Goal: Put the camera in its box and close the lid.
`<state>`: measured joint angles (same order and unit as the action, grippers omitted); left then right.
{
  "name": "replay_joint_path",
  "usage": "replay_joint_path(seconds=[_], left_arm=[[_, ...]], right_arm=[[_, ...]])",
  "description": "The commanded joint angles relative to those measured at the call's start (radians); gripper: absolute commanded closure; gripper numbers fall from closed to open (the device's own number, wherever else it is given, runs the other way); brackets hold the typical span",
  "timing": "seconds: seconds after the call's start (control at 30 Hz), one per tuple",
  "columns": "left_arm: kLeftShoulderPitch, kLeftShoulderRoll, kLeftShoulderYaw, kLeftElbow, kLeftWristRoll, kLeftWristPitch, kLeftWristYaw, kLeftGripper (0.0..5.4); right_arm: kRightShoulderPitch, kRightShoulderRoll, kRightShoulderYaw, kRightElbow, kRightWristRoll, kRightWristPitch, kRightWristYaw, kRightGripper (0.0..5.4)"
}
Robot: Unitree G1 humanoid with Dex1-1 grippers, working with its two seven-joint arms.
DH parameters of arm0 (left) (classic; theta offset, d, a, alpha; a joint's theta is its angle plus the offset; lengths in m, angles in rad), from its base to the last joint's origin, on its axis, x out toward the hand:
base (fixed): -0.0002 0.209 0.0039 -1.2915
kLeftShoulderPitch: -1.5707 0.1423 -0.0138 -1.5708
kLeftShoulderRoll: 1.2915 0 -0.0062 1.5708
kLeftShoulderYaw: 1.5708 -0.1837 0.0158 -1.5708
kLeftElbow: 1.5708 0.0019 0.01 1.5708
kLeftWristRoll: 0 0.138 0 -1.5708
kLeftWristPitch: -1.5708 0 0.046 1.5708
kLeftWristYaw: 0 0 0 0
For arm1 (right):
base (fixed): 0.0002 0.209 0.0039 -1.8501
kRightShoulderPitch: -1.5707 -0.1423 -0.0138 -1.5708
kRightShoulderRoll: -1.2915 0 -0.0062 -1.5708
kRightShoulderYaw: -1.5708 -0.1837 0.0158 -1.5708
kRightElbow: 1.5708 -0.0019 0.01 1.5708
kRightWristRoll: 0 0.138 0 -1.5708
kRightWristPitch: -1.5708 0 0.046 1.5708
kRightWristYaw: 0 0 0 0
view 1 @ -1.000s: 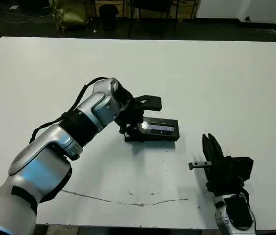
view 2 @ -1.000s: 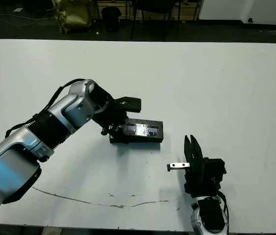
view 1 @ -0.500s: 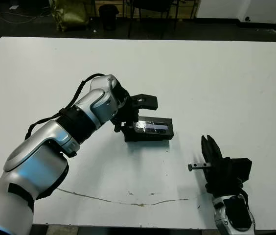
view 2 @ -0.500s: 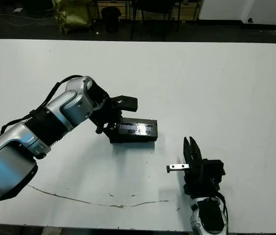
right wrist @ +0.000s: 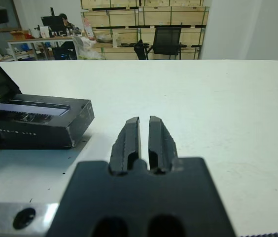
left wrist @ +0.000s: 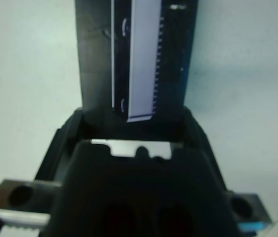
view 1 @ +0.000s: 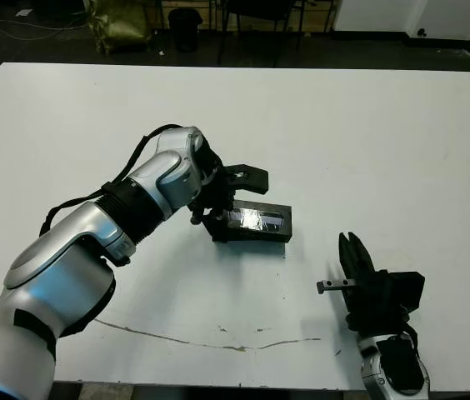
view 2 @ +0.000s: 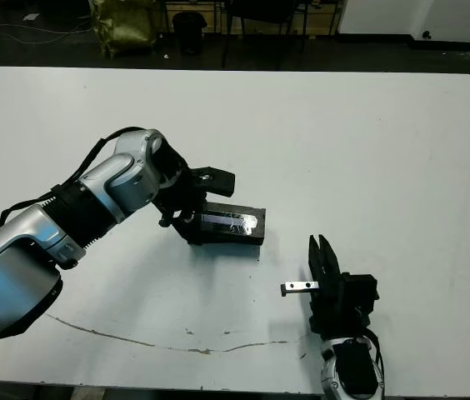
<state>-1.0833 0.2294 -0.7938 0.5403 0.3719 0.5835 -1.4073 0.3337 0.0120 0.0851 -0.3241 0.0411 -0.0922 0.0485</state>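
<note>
At the closed box's (view 1: 250, 224) left end, our left claw (view 1: 216, 222) straddles the short end, one finger on each side, gripping it. On top sits the lid (left wrist: 144, 54), its pale strip running lengthwise; we cannot see the camera. Nearer the bench's (view 1: 368, 133) front edge and well apart to the right, our right claw (right wrist: 144, 140) rests with both fingers pressed together on nothing. Beyond the bench a person (right wrist: 62, 20) sits at a desk.

white table (view 1: 368, 125), dark floor beyond, black chair (right wrist: 167, 43), stacked wooden crates (right wrist: 144, 7).
</note>
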Motion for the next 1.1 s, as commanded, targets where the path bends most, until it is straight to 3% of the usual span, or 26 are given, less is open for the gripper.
replay_joint_path(seconds=[0.03,0.13,0.3,0.67,0.8,0.9,1.03,1.1], left_arm=[[0.008,-0.009,-0.018,0.019,0.023,0.029,0.007,2.99],[-0.008,-0.039,-0.03,0.062,0.032,0.107,0.007,2.99],[-0.023,-0.074,-0.029,0.104,0.032,0.139,0.019,2.99],[-0.016,-0.077,-0.021,0.112,0.034,0.118,0.031,2.99],[-0.011,-0.071,-0.024,0.104,0.044,0.111,0.045,2.99],[-0.005,-0.057,-0.028,0.087,0.047,0.088,0.046,2.55],[-0.01,-0.051,-0.032,0.105,0.043,0.052,0.026,2.95],[-0.01,-0.056,-0.03,0.115,0.044,0.079,0.024,2.6]], right_arm=[[0.015,0.001,-0.005,0.026,0.006,-0.015,0.001,5.4],[0.016,0.005,-0.002,0.027,0.01,-0.019,0.002,5.4],[0.014,0.006,-0.003,0.048,0.033,-0.052,0.021,5.4],[0.007,0.002,-0.006,0.079,0.028,-0.086,0.024,5.4],[0.016,0.007,0.001,0.054,0.029,-0.058,0.017,5.4],[0.016,0.007,-0.001,0.059,0.032,-0.062,0.018,5.4],[0.02,0.008,0.001,0.05,0.024,-0.052,0.01,5.4],[0.02,0.003,0.003,0.049,0.021,-0.054,0.013,5.4]])
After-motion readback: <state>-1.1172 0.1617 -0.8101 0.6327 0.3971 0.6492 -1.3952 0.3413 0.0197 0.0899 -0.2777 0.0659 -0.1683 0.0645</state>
